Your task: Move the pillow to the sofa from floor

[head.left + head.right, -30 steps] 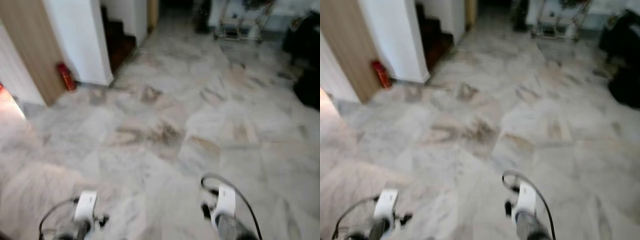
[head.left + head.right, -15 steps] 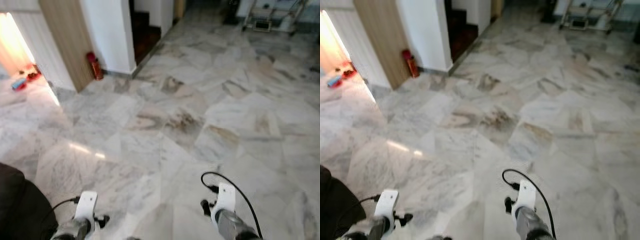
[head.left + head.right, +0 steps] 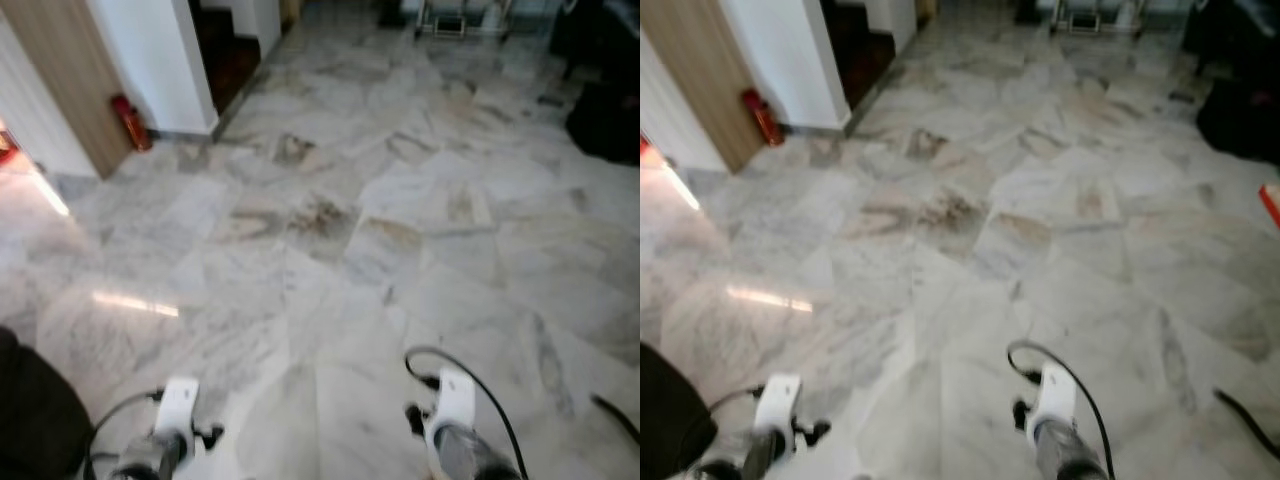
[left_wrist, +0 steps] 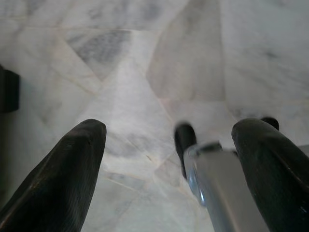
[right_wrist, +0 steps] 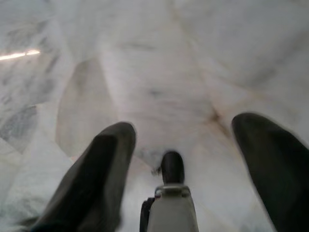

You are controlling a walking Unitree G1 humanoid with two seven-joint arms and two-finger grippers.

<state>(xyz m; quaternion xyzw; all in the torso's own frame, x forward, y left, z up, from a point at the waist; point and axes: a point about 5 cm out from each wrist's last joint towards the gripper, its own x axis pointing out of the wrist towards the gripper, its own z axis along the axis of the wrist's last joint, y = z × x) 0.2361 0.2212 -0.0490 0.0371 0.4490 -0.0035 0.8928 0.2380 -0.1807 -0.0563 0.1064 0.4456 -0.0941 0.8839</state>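
Starting at the far left, a dark rounded shape (image 3: 35,410) is cut off by the frame's lower corner, too partial to identify; it could be the pillow, but that cannot be told. Above it, up the marble floor (image 3: 330,230), a bright patch of light spills from a doorway clipped by the left edge, and a wood-toned panel (image 3: 60,80) stands beside a white pillar (image 3: 160,60). A red fire extinguisher (image 3: 128,123) leans at the panel's foot, just left of the pillar; its top is blurred. Right of the pillar a dark stairwell (image 3: 228,50) opens, its steps barely legible. Nearer the camera than the pillar, the left gripper (image 4: 164,159) hangs over bare floor, its two black fingers (image 4: 63,179) spread wide with nothing between them; a silver part of the robot crosses that wrist view, out of focus. Farther right, the right gripper (image 5: 193,159) likewise hangs with fingers (image 5: 91,188) parted wide and empty, a black cable (image 3: 470,375) looping from its wrist. Far right of the pillar, a wheeled metal rack (image 3: 455,18) is cropped by the top edge, and dark furniture (image 3: 605,110), possibly the sofa, is cut by the right edge. A black bar (image 3: 615,415), possibly the foot of a table's leg, shows at the lower right.
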